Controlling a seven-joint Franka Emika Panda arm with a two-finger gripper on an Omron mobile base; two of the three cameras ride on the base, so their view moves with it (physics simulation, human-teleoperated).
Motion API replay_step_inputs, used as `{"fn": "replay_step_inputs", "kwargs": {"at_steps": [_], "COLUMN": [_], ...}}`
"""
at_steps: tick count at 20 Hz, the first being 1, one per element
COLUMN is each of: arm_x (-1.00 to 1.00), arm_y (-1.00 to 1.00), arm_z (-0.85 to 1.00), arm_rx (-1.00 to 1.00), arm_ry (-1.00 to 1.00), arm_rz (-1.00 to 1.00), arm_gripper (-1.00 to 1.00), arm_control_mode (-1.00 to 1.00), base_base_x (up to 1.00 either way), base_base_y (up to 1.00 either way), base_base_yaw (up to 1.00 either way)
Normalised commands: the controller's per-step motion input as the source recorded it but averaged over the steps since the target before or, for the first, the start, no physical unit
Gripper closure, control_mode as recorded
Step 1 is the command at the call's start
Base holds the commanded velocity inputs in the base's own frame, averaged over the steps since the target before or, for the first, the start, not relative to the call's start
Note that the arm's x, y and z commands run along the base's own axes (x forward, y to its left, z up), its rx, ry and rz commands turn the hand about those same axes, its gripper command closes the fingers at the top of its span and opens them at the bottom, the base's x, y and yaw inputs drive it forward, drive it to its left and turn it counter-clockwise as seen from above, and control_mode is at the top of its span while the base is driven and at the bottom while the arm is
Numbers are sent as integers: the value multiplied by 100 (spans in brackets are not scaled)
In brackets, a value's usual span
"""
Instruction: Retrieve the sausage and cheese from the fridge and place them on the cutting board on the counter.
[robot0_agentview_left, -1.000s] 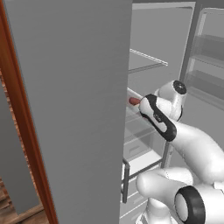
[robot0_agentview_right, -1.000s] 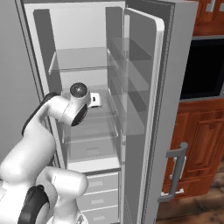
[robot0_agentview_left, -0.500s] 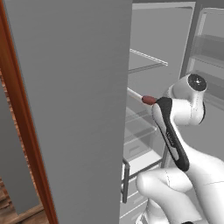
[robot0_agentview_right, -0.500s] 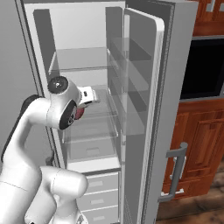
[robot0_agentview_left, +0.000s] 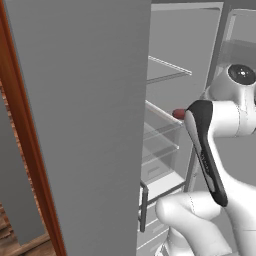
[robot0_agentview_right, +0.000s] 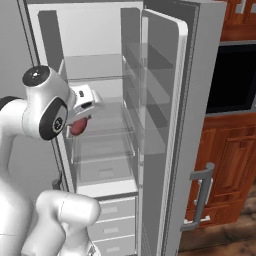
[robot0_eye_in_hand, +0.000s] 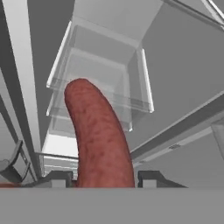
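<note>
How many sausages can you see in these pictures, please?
1. The sausage sits between the claw's fingertips, in front of the open fridge. The arm may hide others inside.

Left base view looks from behind the arm, close past the grey side panel, into the open fridge. Right base view faces the same interior from the opposite side, door included. Hand view looks down along the sausage at glass shelves, very near.
</note>
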Motion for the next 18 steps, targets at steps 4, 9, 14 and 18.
{"fn": "replay_step_inputs", "kwargs": {"at_steps": [4, 9, 14, 18], "arm_x": [-24, -23, -56, -68], "arm_y": [0, 0, 1, 0], "arm_z": [12, 0, -9, -1], "arm_rx": [0, 0, 0, 0], "arm_ry": [11, 7, 1, 0], "arm_rz": [11, 16, 7, 0], "arm_gripper": [100, 100, 100, 100], "arm_control_mode": [-100, -100, -100, -100], "base_base_x": [0, 0, 0, 0], "base_base_y": [0, 0, 0, 0], "base_base_yaw": [0, 0, 0, 0]}}
